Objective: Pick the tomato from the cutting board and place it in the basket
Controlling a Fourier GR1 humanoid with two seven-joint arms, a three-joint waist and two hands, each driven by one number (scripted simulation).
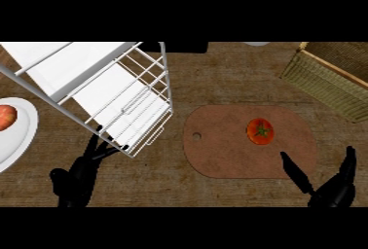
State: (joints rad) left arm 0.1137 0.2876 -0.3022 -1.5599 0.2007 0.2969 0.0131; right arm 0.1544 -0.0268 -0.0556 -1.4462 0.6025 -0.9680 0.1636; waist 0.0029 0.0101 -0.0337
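While the tomato (260, 131) is still sitting on the cutting board (223, 155), well apart from the basket (332, 78) at two o'clock, the reach is only getting under way. The right hand (332, 190) is hovering at five o'clock from the fruit, fingers spread and holding nothing; next it is needing to go toward eleven o'clock and close round the tomato. The left hand (75, 181) is resting open by the wire rack (137, 97), seemingly just short of it.
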